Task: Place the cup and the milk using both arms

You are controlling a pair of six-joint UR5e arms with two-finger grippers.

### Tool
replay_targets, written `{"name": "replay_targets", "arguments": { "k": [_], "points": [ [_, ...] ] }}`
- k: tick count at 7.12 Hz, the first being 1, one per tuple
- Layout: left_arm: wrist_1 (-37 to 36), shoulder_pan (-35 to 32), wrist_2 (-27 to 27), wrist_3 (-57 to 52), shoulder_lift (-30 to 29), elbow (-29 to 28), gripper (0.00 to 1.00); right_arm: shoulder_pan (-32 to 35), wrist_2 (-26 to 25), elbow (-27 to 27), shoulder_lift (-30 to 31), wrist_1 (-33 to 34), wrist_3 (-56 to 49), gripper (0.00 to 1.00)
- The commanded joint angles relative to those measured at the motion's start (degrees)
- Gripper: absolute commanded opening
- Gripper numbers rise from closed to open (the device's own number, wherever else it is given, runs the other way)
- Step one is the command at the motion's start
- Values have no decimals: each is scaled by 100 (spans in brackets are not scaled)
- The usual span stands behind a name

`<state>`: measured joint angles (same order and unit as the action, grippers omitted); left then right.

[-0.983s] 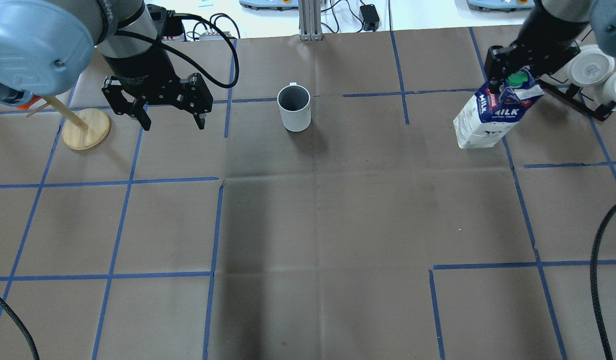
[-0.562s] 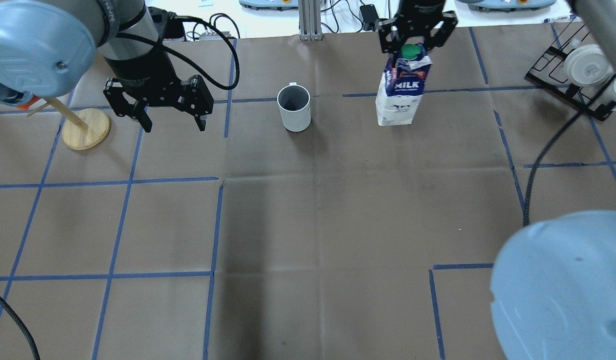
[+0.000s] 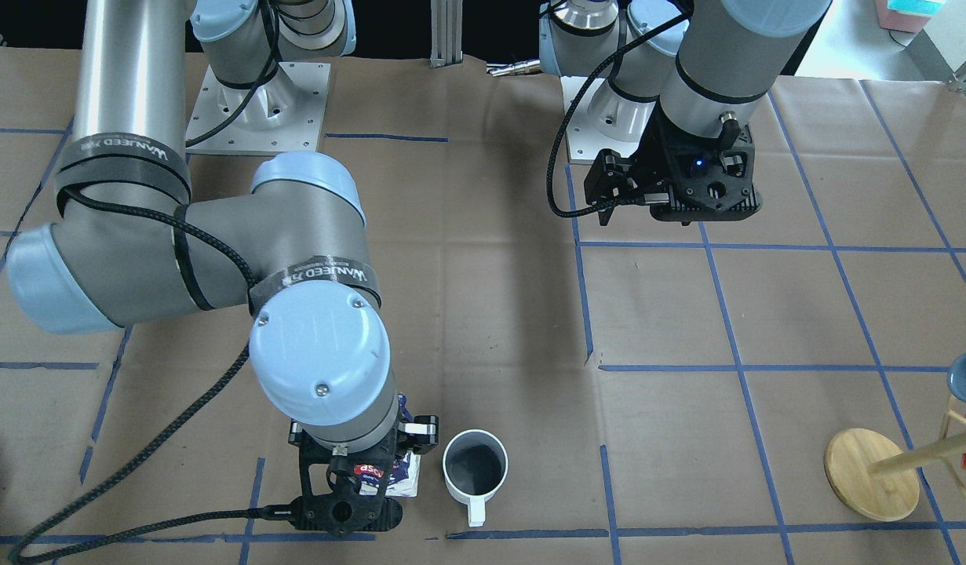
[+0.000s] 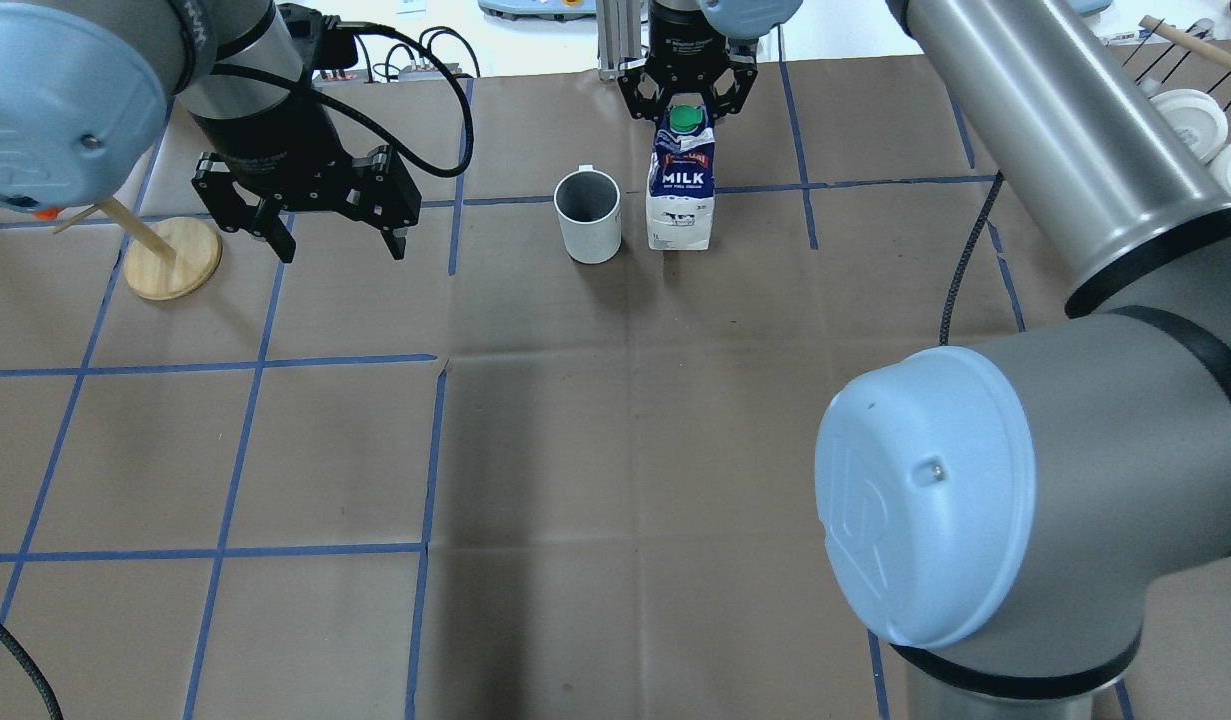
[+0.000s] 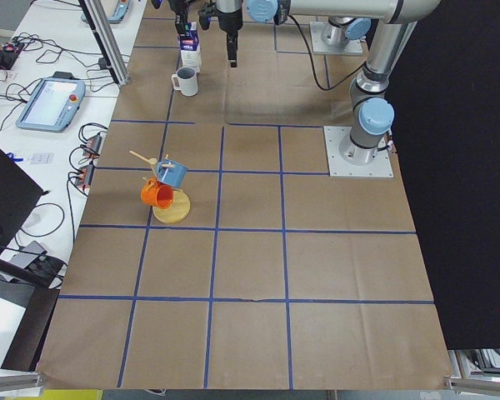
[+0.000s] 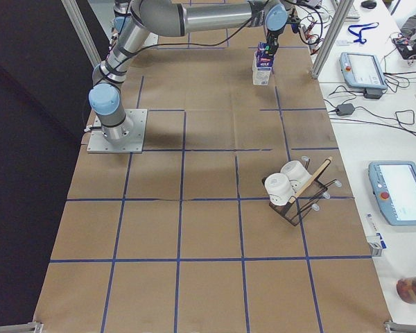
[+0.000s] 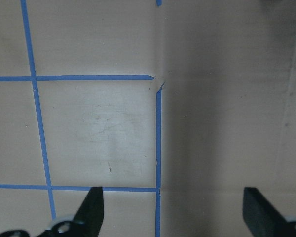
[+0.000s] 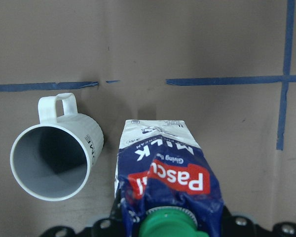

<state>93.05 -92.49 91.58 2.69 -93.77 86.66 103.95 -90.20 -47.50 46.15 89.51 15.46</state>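
Far left on the table, a wooden mug tree shows only its round base and one slanted peg from overhead, the rest hidden behind the left arm's big blue joint cap; the side view from the left adds an orange mug and a blue mug hanging on it. Just right of it the left gripper hangs above the paper, jaws spread wide and holding nothing; its wrist camera sees only brown paper and blue tape lines between the two fingers. Right again, in the far row of squares, the cup stands upright with its handle pointing to the far edge. Just beside it, across a narrow gap, is the milk, upright, with the right gripper clamped on its top at the green cap. The carton's base looks level with the table, though I cannot tell whether it rests there. Both stand close to the far edge, just short of an aluminium post. The near half of the table is wide open paper. From across the table the right arm's wrist covers nearly all of the carton. Far right, a black wire rack of white cups is cut off by the overhead view's edge, and the right arm's elbow blocks the near right corner.
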Motion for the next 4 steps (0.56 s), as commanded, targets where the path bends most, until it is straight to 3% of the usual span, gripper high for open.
{"name": "replay_targets", "arguments": {
  "k": [1,2,3,4],
  "points": [
    [-6,-41,-35,74,61,-8,100,108,11,197,-308,48,176,58],
    [73,-76,-166,74,26,35,100,91,19,223,-309,40,168,63],
    [126,-103,-280,57,130,157,100,108,11,224,-300,40,176,89],
    [387,-103,-281,57,166,332,100,117,2,250,-291,40,176,100]
  ]
}}
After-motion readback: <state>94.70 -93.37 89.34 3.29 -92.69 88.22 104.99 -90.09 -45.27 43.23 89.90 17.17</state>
